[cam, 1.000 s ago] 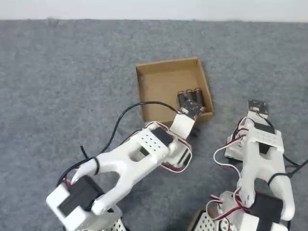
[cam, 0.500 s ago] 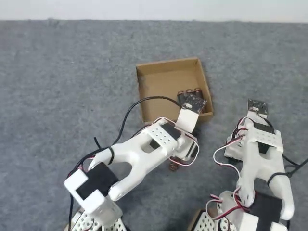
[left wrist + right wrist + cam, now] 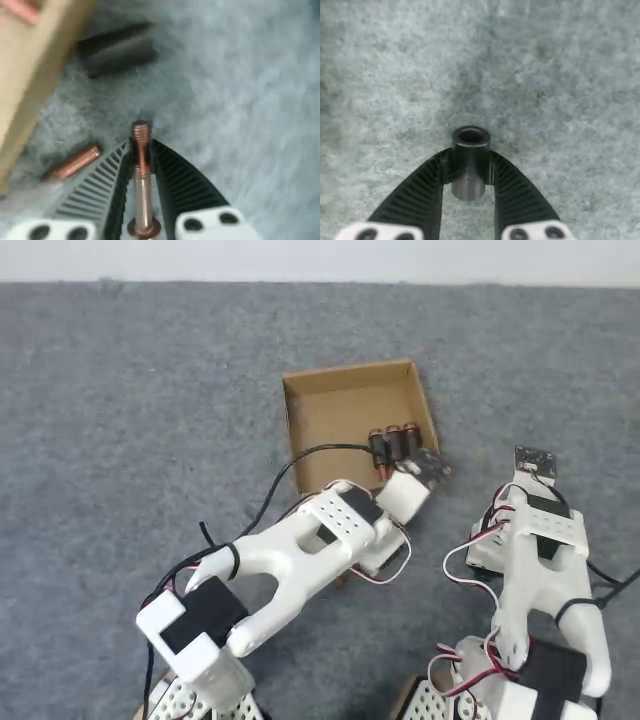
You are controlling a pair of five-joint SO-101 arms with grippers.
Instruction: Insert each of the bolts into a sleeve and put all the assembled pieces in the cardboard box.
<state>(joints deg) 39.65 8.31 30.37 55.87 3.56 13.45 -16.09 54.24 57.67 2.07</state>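
Left claw (image 3: 141,146) swung rightward, clenched on bolt (image 3: 141,172), right claw (image 3: 470,156) gripping sleeve (image 3: 469,176)

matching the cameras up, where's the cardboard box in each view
high view: cardboard box centre, assembled pieces inside.
left wrist view: its tan wall beside a loose sleeve and loose bolt.
right wrist view: grey carpet around a held sleeve.
shared landmark: the grey carpet.

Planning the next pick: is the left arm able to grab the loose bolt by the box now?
Probably not yet: the left hand is shut on another bolt, leaving no free grip, though the loose bolt lies nearby on open carpet.
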